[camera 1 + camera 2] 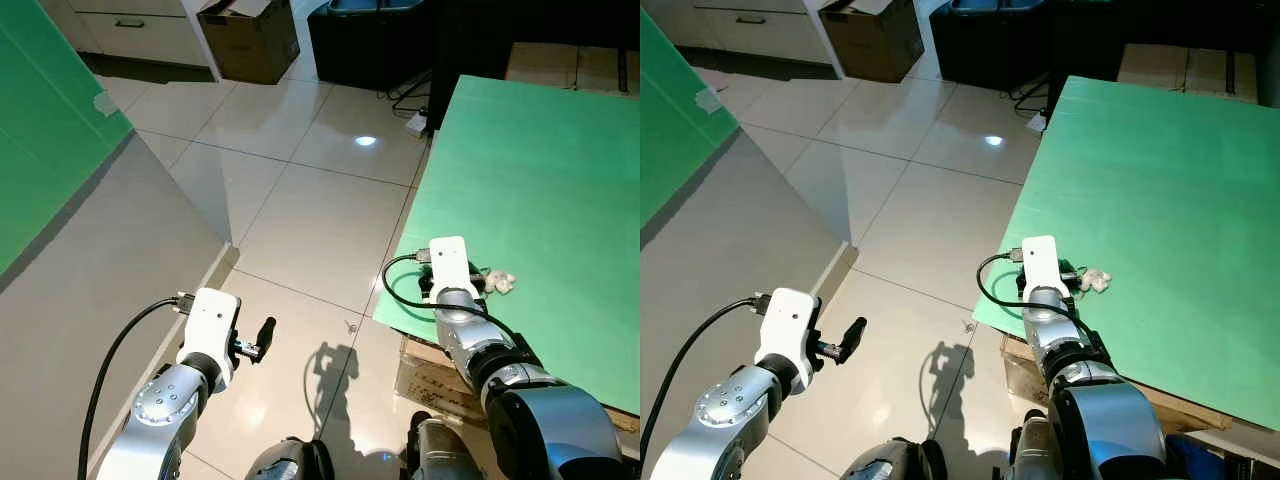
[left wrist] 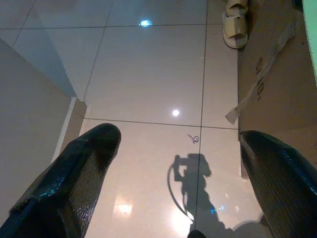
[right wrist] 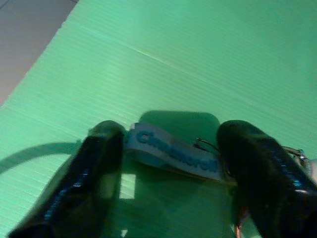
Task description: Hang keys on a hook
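Right gripper (image 3: 168,163): hovering low over the green board (image 1: 540,180) near its front corner, fingers spread wide and straddling the keys, not yet closing on anything.
Keys (image 3: 171,153): lying flat on the green board between the two black fingers; a pale fabric strap with blue lettering, a thin metal ring at one end, and a small whitish charm (image 1: 497,282) showing just beyond the gripper in the head view.
Handling, judged: looking light and floppy; the strap is soft and will be drooping once lifted, the ring is stiff, thin and likely slippery.
Where to grip, judged: across the strap close to the ring, leaving the ring hanging free for hooking.
Left gripper (image 1: 262,338): hanging off the green board's left side over the floor tiles (image 1: 320,220), fingers parted and carrying nothing.
Grey wall panel (image 1: 90,260): standing well to the left of the green board, across the open floor; no hook can be made out on it.
Cardboard box (image 1: 425,370): sitting under the green board's near edge.
Slipper (image 2: 237,22): lying on the tiles beside the cardboard.
Obstructions, judged: the board surface itself is leaving little room under the flat strap; the right arm's black cable (image 1: 400,285) is looping near the board edge.
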